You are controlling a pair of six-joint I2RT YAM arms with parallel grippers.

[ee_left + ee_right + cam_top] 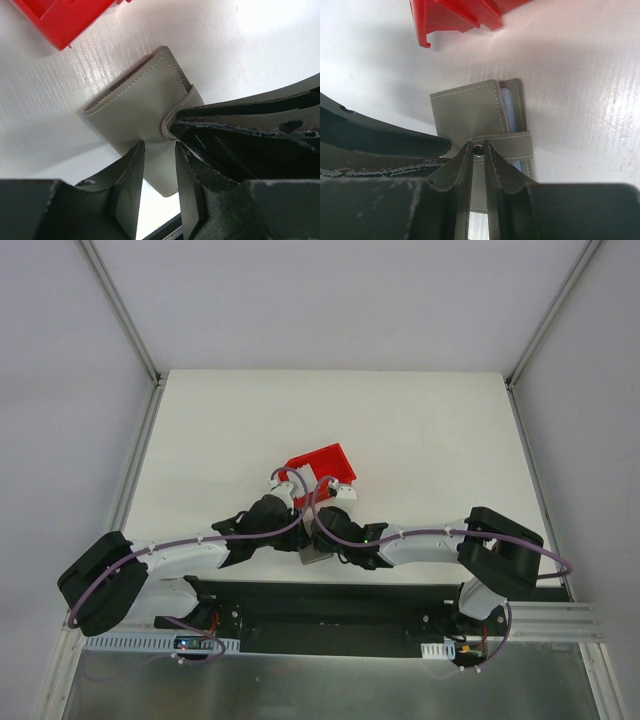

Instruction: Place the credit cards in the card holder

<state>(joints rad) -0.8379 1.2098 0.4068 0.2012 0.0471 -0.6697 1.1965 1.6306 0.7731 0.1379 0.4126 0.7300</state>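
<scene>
White table (400, 420) is carrying a flat grey folding leather card holder (465, 112), lying folded near a red plastic bin (455, 15). Right fingers (460, 167), almost closed, are pinching its snap strap (520, 142). Left fingers (130, 185) are standing slightly apart over its edge; whether they are gripping it, I cannot tell.

Top view: card holder (316, 554) mostly hidden; red bin (65, 22) cropped by wrist-view edges; credit cards (506, 107) mere pale sliver.
</scene>
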